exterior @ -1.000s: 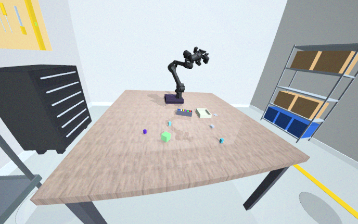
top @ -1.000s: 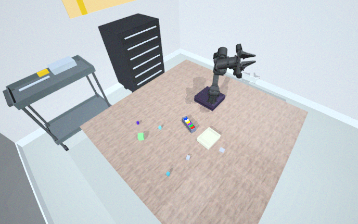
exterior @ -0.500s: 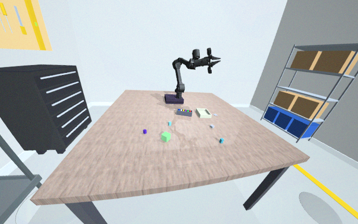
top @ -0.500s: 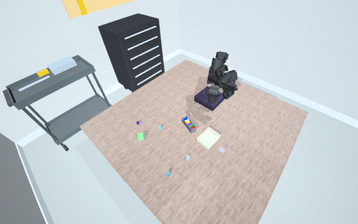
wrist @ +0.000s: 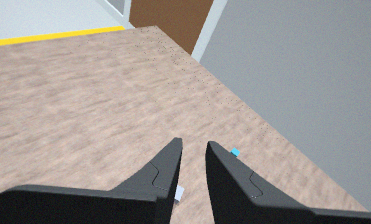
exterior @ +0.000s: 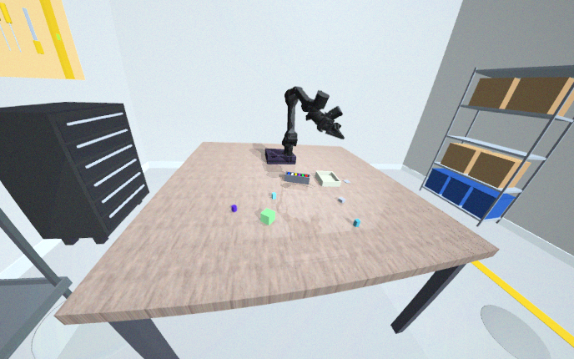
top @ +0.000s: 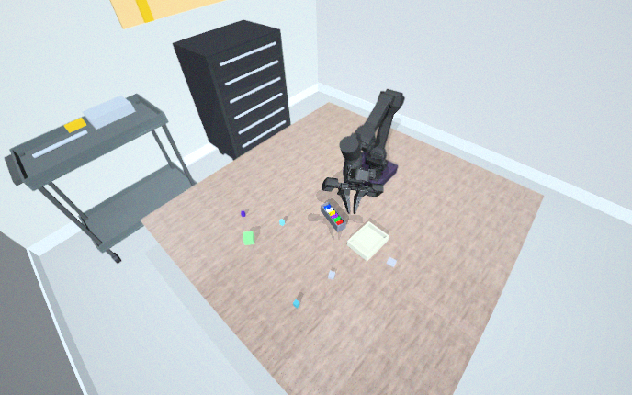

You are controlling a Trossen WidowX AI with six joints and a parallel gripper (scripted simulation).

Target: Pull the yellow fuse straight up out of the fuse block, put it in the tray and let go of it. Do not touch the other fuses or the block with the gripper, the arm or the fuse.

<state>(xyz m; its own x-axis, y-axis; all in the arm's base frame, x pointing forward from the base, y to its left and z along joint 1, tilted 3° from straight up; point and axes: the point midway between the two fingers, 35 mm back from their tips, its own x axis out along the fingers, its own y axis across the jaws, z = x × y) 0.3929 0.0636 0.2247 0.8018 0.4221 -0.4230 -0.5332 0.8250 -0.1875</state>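
Note:
The grey fuse block (top: 332, 220) (exterior: 297, 178) lies on the wooden table with a row of coloured fuses in it. The yellow fuse (top: 332, 212) (exterior: 294, 174) stands in the block among them. The cream tray (top: 354, 244) (exterior: 323, 181) lies right beside the block. My gripper (top: 351, 210) (exterior: 340, 135) (wrist: 193, 146) hangs high above the table, over the block and tray area, tilted downward. Its fingers stand almost together with nothing between them. The block and tray are out of the wrist view.
Small cubes are scattered on the table: green (top: 248, 238) (exterior: 268, 216), purple (top: 242, 213) (exterior: 234, 208), two cyan (top: 282, 221) (top: 296, 303) (wrist: 235, 151), two pale grey (top: 391, 262) (top: 331, 275). The arm's base (exterior: 280, 155) stands behind the block.

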